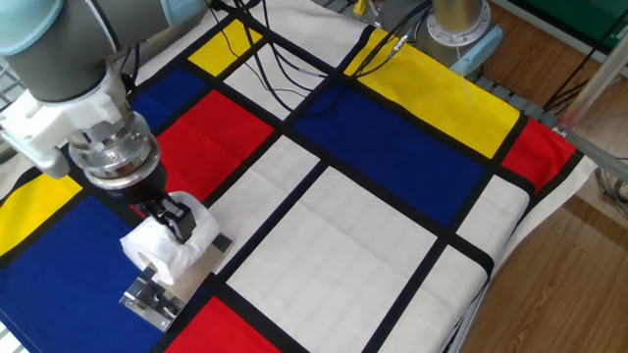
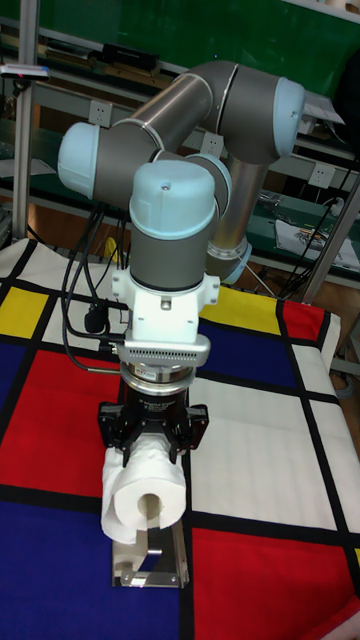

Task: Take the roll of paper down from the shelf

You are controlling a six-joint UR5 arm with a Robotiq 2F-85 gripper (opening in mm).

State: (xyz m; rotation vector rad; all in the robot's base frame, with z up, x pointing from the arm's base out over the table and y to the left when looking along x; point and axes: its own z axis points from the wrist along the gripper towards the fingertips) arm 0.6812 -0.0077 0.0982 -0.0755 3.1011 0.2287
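Note:
The roll of paper (image 1: 167, 247) is white and bumpy, and its hollow core faces the camera in the tall fixed view (image 2: 147, 495). My gripper (image 1: 175, 224) is shut on it from above, black fingers (image 2: 152, 438) pressing its top. The roll is still on the arm of the shelf (image 1: 152, 298), a shiny silver metal stand on the blue patch at the cloth's front left. In the tall fixed view the shelf (image 2: 150, 565) shows below the roll, with its arm still reaching into the core.
The table carries a cloth of red, blue, yellow and white panels (image 1: 343, 235) with black bands. Black cables (image 1: 280, 59) trail across the far side. A metal post base (image 1: 453, 27) stands at the back. The table's right edge (image 1: 510, 255) drops to a wooden floor.

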